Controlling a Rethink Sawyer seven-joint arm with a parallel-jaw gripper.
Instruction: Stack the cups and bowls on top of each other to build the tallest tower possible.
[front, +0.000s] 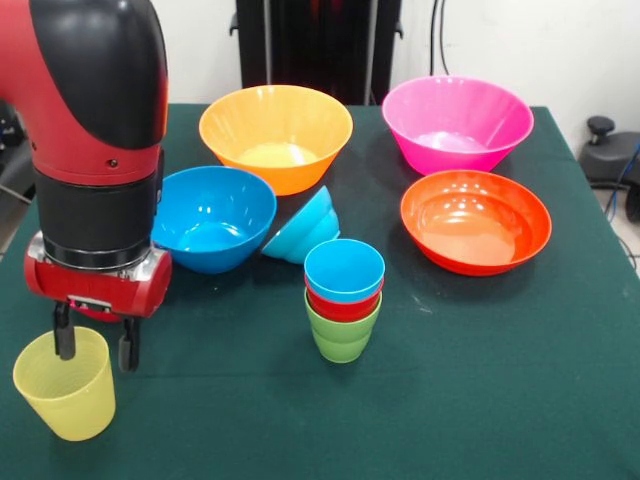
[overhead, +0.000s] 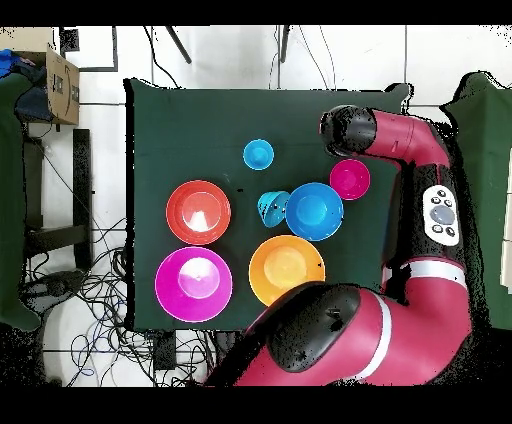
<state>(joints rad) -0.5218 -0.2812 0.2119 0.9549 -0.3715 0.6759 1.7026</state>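
Observation:
My gripper (front: 96, 347) hangs at the table's front left, open. One finger dips inside the ribbed yellow cup (front: 65, 388) and the other stands outside its right wall. The tower (front: 343, 300) is a nested stack of cups: lime green below, red in the middle, light blue on top; from overhead the tower (overhead: 258, 154) shows only its blue top. A small light blue bowl (front: 300, 230) lies tilted against the medium blue bowl (front: 212, 215). The small magenta bowl (overhead: 349, 179) shows clearly only from above, with a sliver in the front view under my gripper, beside the arm.
The yellow-orange bowl (front: 275, 135) and pink bowl (front: 457, 120) stand at the back, the red-orange bowl (front: 475, 220) at the right. My arm (front: 95, 130) blocks the left side. In the overhead view the arm's wrist (overhead: 345, 130) covers the yellow cup.

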